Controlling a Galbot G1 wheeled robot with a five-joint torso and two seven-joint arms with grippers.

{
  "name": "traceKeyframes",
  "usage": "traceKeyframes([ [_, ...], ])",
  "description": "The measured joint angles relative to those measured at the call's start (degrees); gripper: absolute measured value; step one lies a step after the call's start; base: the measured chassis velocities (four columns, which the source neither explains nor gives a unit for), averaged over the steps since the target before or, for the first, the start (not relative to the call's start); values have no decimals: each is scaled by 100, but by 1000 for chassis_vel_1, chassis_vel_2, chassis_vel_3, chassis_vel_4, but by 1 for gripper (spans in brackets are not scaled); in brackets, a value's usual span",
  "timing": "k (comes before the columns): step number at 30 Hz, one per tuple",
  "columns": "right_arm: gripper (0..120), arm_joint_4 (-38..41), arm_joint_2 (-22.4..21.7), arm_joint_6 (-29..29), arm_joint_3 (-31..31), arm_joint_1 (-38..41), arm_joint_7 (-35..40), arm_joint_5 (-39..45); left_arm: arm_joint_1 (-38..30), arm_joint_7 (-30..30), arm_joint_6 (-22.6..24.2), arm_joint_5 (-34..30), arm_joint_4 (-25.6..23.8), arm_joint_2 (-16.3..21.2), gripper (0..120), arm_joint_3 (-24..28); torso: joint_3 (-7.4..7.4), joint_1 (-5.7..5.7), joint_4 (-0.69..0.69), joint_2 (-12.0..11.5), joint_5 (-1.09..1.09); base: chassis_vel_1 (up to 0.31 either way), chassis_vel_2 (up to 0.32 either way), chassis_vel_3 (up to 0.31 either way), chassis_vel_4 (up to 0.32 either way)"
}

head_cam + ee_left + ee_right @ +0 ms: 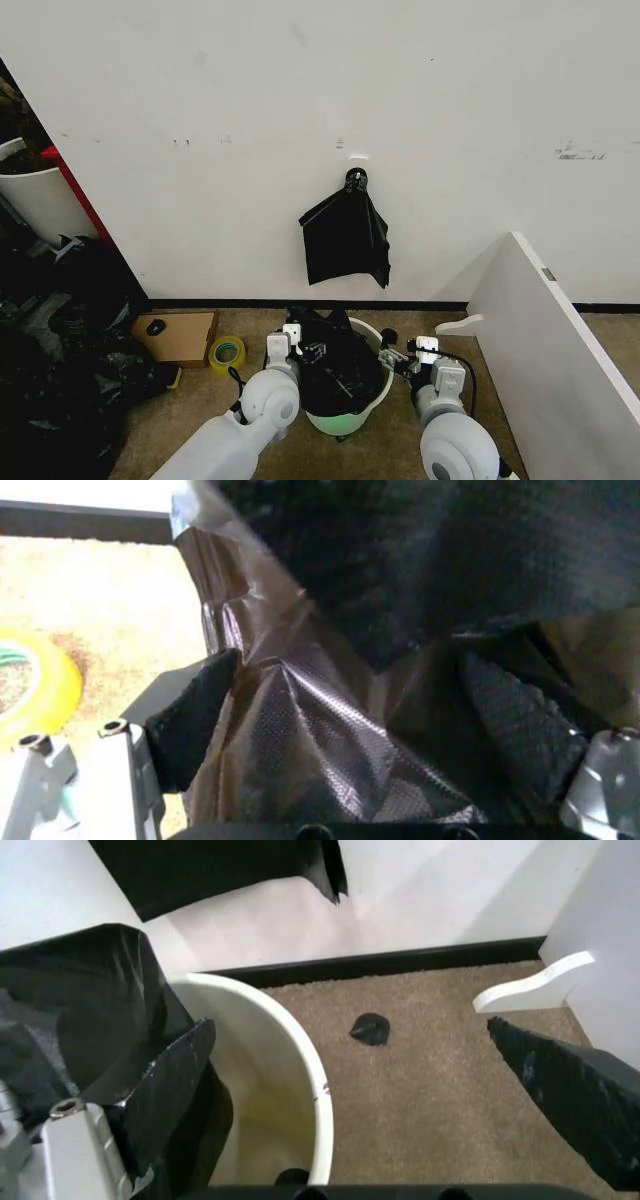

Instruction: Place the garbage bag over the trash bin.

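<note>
Your left gripper (340, 727) is open over the garbage bag (335, 365) at the trash bin (372, 405); right gripper (400, 358) spread open. Next, stretch it over the bare rim.

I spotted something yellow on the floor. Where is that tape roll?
In the head view, the yellow tape roll lies on the carpet left of the trash bin, beside a cardboard box by the wall.

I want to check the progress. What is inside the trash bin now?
The garbage bag fills most of the trash bin; one bare inner wall shows. The bin's bottom is covered.
</note>
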Motion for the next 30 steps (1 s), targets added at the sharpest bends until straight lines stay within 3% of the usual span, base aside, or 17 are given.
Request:
traceKeyframes([
  [15, 100, 28, 31, 0, -46, -31, 2, -58, -162, -246, 467, -334, 15, 65, 79, 65, 0, 0, 0, 0, 0, 0, 0, 0, 0],
  [21, 100, 28, 26, 0, -58, -38, 6, -71, -243, -389, 602, -605, 115, 30, 53, 42, 0, 0, 0, 0, 0, 0, 0, 0, 0],
  [30, 100, 22, 20, 0, -77, -24, 17, -73, -311, -509, 666, -746, 110, 37, 23, 16, 0, 0, 0, 0, 0, 0, 0, 0, 0],
])
